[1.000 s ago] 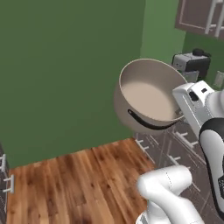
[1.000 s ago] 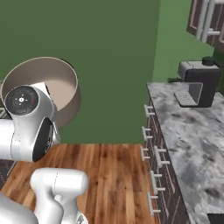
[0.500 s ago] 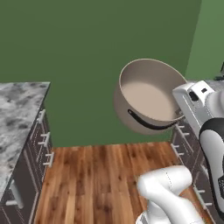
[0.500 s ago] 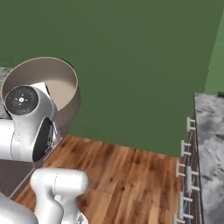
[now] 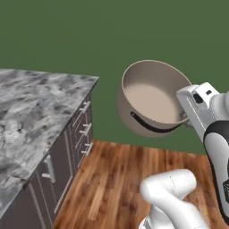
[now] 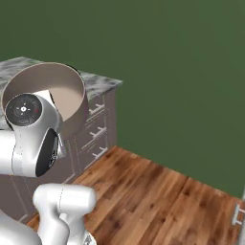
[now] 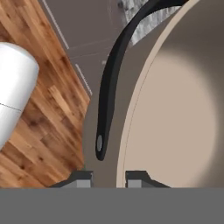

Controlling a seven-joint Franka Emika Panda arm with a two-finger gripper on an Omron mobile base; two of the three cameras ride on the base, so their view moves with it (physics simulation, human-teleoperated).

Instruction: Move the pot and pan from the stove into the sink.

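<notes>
The beige pot (image 5: 152, 96) hangs in the air over the wooden floor, tilted so its pale inside faces the left base camera. My gripper (image 5: 184, 115) is shut on the pot's rim at its right side. In the hand view the two fingertips straddle the pot wall (image 7: 175, 109), with my gripper (image 7: 109, 178) pinching the rim just beside the dark curved side handle (image 7: 109, 78). From the right base view the pot (image 6: 67, 95) sits behind my arm's white wrist. The pan, the stove and the sink are out of view.
A grey marbled counter (image 5: 36, 116) with dark drawer fronts (image 5: 67, 156) runs along the left, also seen as the counter (image 6: 100, 81) behind the pot. A green wall (image 5: 89, 36) stands ahead. Wooden floor (image 5: 112, 179) lies open below the pot.
The whole picture has swung: the base has turned, the counter with the coffee machine left the view and another counter came in from the left. The pot stays held the same way.
</notes>
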